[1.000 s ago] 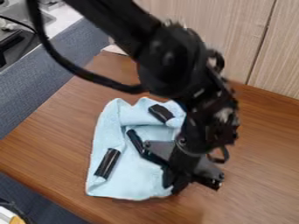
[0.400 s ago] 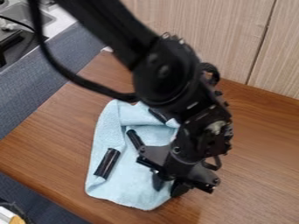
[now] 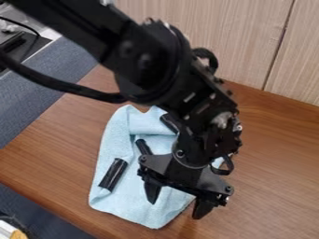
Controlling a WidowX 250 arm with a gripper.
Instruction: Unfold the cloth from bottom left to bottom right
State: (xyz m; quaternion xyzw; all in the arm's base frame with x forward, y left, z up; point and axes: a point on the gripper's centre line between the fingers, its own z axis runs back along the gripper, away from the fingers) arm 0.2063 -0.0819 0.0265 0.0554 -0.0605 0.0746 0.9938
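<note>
My gripper hangs at the lower middle of the view, its two fingers spread wide with nothing held between them. One finger is over the light blue cloth, the other past its lower right edge over bare wood. The cloth lies on the table with its upper part folded over; the arm hides some of its right side.
A black cylinder rests on the cloth's left part. A second black cylinder lies near the cloth's middle, and a third black piece at its upper part. The brown table meets a wooden panel behind.
The gripper has opened and let go of the cloth, and the arm has shifted a little left. The cloth's lower right edge now reaches further down and right.
</note>
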